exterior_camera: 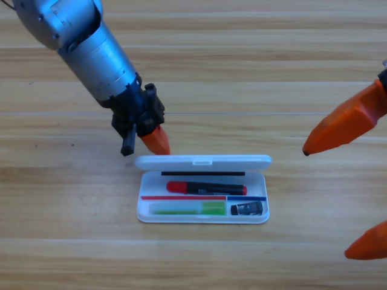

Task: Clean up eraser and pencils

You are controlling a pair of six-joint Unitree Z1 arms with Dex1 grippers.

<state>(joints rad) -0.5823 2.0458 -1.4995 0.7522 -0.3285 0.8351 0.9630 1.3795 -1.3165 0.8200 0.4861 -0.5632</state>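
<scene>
Orange tip of the left claw [154, 141] touches the lid [202, 161] at its back left corner; whether it is clenched, I cannot tell. Lid's long axis runs left-right, standing nearly edge-on above the case [143, 211], which holds 2 pencils, black [206, 188] and green [187, 208], a red marker, plus the eraser [247, 209]. Right claw [329, 199] waits released at the desk's [60, 241] right edge, farther off.

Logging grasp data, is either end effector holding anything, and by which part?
Nothing is held. The left end effector sits behind the case lid; the right end effector waits open.
</scene>
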